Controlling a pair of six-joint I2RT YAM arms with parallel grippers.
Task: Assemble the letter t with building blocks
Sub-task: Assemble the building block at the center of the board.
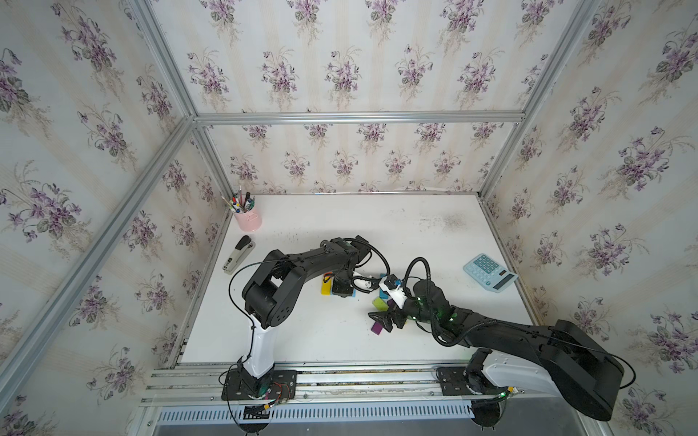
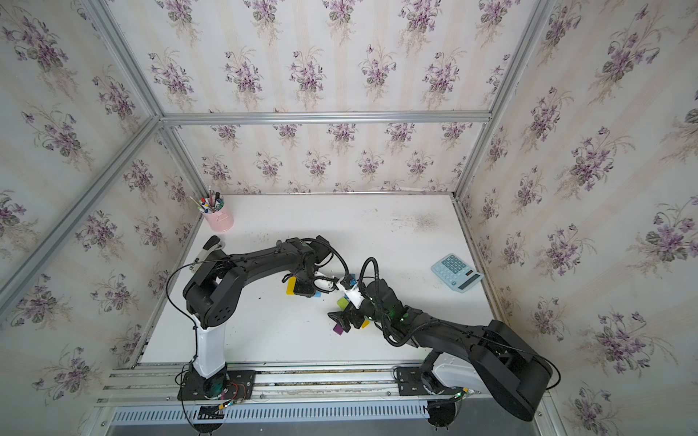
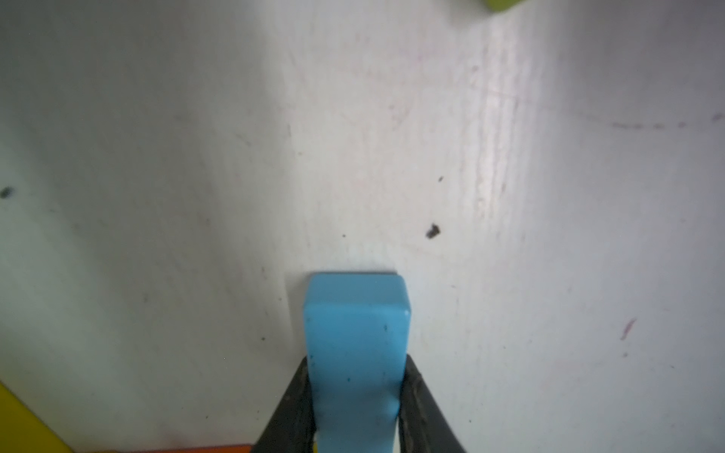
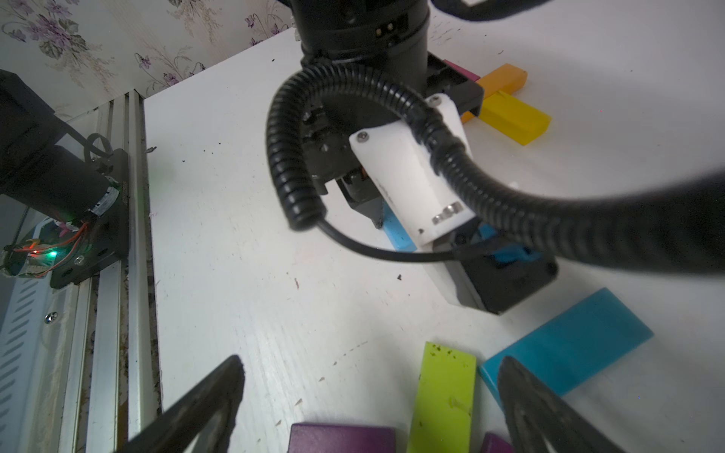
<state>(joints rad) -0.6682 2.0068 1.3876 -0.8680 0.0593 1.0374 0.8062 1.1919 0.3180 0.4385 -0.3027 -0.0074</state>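
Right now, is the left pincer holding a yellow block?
No, the left pincer is clamped on a light blue block in its wrist view.

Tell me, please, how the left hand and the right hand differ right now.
The left hand is shut on a light blue block; the right hand stands wide open and grips nothing. The left hand works next to the yellow block and orange block, while the right hand hangs near the lime block and purple block. Both are black and over the white table.
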